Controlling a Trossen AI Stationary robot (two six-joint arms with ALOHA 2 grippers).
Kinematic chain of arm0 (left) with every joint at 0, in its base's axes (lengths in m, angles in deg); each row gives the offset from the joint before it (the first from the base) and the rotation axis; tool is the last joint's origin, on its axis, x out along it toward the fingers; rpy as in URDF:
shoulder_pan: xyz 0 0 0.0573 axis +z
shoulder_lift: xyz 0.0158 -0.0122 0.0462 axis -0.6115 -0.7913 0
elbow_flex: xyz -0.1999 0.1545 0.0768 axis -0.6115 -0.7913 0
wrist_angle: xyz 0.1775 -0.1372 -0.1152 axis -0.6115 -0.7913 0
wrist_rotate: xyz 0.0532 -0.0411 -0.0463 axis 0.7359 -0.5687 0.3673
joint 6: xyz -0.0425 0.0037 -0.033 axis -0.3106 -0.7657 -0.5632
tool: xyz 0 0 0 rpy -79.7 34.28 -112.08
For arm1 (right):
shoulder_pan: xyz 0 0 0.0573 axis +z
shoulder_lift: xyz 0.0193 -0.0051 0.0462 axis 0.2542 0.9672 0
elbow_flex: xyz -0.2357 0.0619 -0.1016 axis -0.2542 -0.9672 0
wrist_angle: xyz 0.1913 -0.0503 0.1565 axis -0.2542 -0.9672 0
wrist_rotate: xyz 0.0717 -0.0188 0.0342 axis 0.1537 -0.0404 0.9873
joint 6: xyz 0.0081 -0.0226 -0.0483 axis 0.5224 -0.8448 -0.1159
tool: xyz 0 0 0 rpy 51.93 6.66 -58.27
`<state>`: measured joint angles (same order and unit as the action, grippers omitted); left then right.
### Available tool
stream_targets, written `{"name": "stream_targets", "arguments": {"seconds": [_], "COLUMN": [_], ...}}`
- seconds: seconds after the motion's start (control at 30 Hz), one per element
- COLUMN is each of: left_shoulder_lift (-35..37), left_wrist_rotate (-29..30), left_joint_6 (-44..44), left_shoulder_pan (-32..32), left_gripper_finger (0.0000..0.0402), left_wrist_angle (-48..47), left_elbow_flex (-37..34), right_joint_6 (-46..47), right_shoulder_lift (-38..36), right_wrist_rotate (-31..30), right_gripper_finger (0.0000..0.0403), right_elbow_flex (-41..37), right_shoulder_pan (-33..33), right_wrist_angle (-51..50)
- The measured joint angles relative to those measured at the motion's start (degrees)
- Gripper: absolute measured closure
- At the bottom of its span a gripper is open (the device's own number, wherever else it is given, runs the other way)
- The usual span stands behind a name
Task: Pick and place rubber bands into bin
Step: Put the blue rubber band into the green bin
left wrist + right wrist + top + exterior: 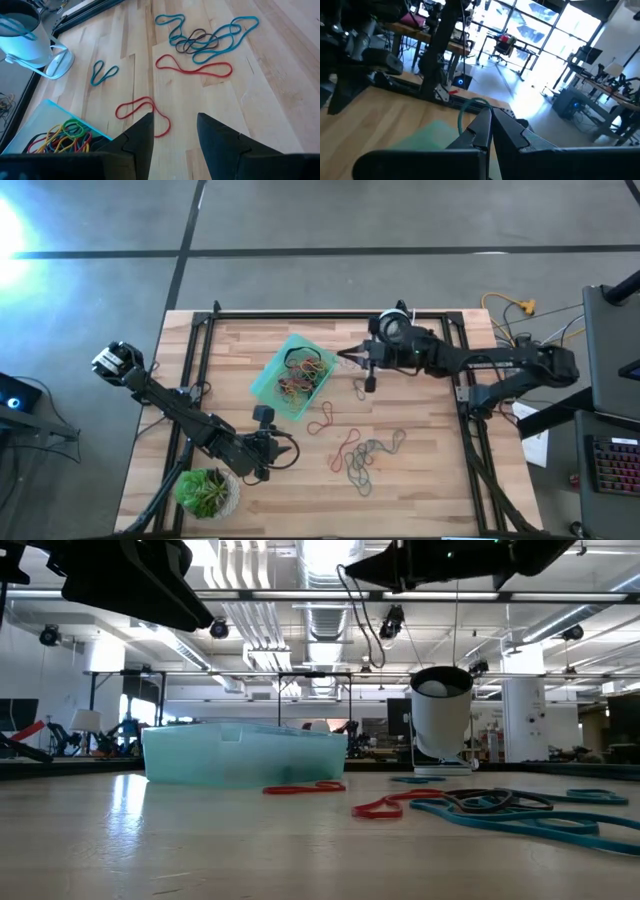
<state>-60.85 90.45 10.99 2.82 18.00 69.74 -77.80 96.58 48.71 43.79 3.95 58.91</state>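
The teal translucent bin (272, 385) sits mid-counter (420, 500) with a tangle of coloured rubber bands (305, 375) inside, and red, teal and dark loops lie loose beside it. The right gripper (352, 358) hangs by the bin's edge, pinched on a teal band (467, 111). The left gripper (173, 131) hovers with its fingers apart near a red band (142, 112), a potted plant (207, 491) beside its arm; no writing is legible.

Bin (268, 384) is translucent teal-green, holding rubber bands (64, 136) in yellow, red, green, blue and black. On the pale striped wood table (280, 95) lie two red loops (192, 67), a small teal loop (103, 73), and a tangle of teal and dark brown-black bands (200, 37). Both grippers are black; a white device (31, 46) stands at the table edge, a green plant (204, 490) in a pale pot.
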Motion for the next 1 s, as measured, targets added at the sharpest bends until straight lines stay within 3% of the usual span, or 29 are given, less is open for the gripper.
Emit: {"name": "stream_targets", "arguments": {"seconds": [0.27, 0.57, 0.8, 1.0], "left_shoulder_lift": [0.0, 0.0, 0.0, 0.0], "left_wrist_rotate": [0.0, 0.0, 0.0, 0.0], "left_joint_6": [0.0, 0.0, 0.0, 0.0], "left_shoulder_pan": [0.0, 0.0, 0.0, 0.0], "left_gripper_finger": [0.0267, 0.0267, 0.0267, 0.0267], "left_wrist_angle": [0.0, 0.0, 0.0, 0.0], "left_elbow_flex": [-0.1, -0.1, -0.1, -0.2], "right_joint_6": [1.0, 6.0, 6.3, 8.8], "right_shoulder_lift": [11.4, 24.8, 32.5, 34.2], "right_wrist_rotate": [0.7, 1.1, 1.1, 0.5], "right_gripper_finger": [0.0394, 0.0394, 0.0394, 0.0394], "right_elbow_flex": [0.3, 9.6, 18.8, 23.4], "right_shoulder_pan": [-3.3, -6.5, -7.3, -8.4], "right_wrist_angle": [11.5, 10.8, -2.7, -14.7]}}
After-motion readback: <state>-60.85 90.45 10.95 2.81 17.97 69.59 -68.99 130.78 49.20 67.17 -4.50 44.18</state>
